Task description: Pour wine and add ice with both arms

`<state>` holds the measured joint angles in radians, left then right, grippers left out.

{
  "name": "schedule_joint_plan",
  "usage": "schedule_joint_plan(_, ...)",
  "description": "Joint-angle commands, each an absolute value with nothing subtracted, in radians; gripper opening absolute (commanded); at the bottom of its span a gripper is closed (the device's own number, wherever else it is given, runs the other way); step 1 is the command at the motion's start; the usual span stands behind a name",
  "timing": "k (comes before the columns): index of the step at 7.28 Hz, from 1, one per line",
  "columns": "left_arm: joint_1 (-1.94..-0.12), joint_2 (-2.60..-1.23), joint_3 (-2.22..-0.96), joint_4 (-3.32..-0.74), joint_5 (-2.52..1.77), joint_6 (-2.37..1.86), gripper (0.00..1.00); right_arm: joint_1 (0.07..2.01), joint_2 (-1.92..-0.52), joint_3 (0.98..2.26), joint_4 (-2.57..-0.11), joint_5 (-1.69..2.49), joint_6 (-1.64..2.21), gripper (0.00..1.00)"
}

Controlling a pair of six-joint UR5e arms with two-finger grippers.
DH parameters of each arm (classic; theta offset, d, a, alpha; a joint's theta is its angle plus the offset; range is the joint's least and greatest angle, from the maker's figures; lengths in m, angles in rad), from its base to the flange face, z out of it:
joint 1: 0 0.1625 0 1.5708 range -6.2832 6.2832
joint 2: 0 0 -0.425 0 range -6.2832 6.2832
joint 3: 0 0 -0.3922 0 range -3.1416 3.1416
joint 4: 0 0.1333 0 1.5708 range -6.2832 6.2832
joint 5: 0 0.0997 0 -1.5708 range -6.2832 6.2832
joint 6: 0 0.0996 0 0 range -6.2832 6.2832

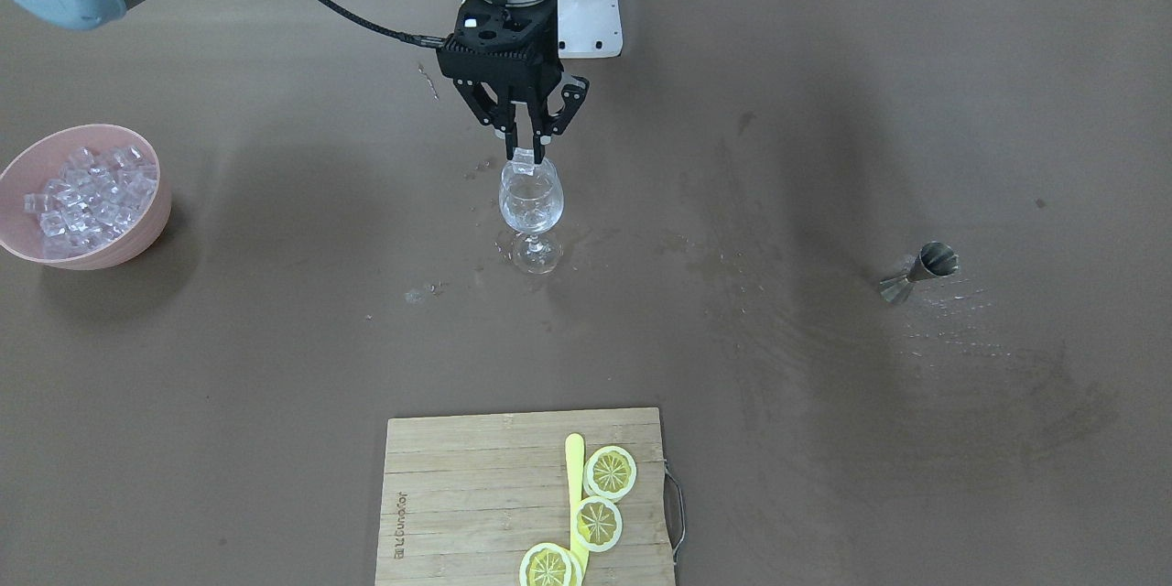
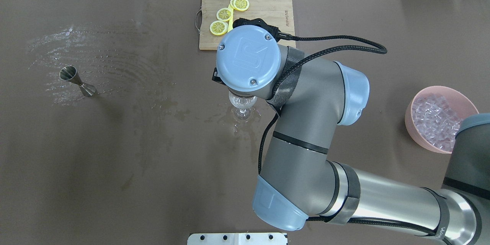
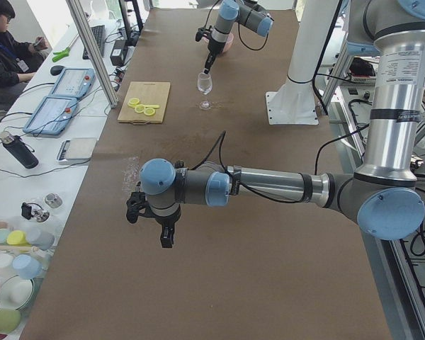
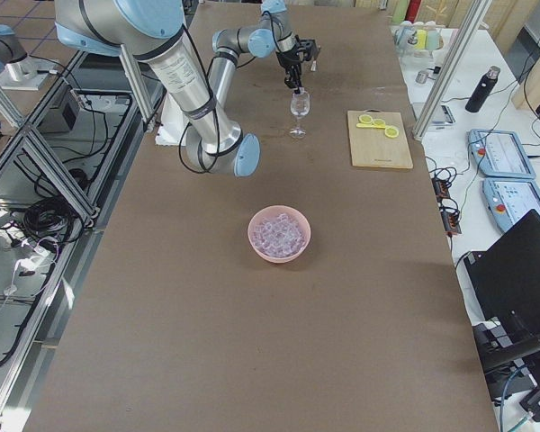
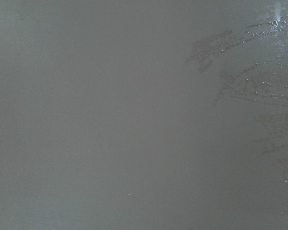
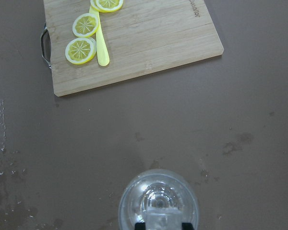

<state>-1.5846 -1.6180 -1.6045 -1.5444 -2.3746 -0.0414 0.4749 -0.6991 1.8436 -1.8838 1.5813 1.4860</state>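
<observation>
One camera looks steeply down from across the worktop (image 1: pixel 824 385); another looks down from the opposite side. Both share the wine glass (image 1: pixel 530 201) and cutting board (image 1: pixel 476 494). Two distant end cameras look along the worktop, and both wrist cameras point down, close.

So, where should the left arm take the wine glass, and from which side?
Probably at the short stem, between bowl and foot, coming in level from the robot's left. The wine glass stands upright, so the stem is vertical and open sideways; the right gripper holds an ice cube just over the rim, so the top is blocked.
</observation>
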Motion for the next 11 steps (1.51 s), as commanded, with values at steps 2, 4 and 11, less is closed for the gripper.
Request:
schedule_joint_plan(2,-1.585,-1.611,-1.605,-1.545,-2.375,-0.040,0.98,0.474,-0.678,1.821,-1.882,1.582,1.477,0.00)
schedule_joint_plan(4,-1.585,-1.611,-1.606,-1.545,-2.375,-0.040,0.98,0.474,-0.666,1.798,-1.884,1.582,1.476,0.00)
schedule_joint_plan(11,-1.585,-1.605,-1.614,-1.545,-2.375,-0.038,0.98,0.485,-0.664,1.810,-1.928,1.574,1.459,0.45)
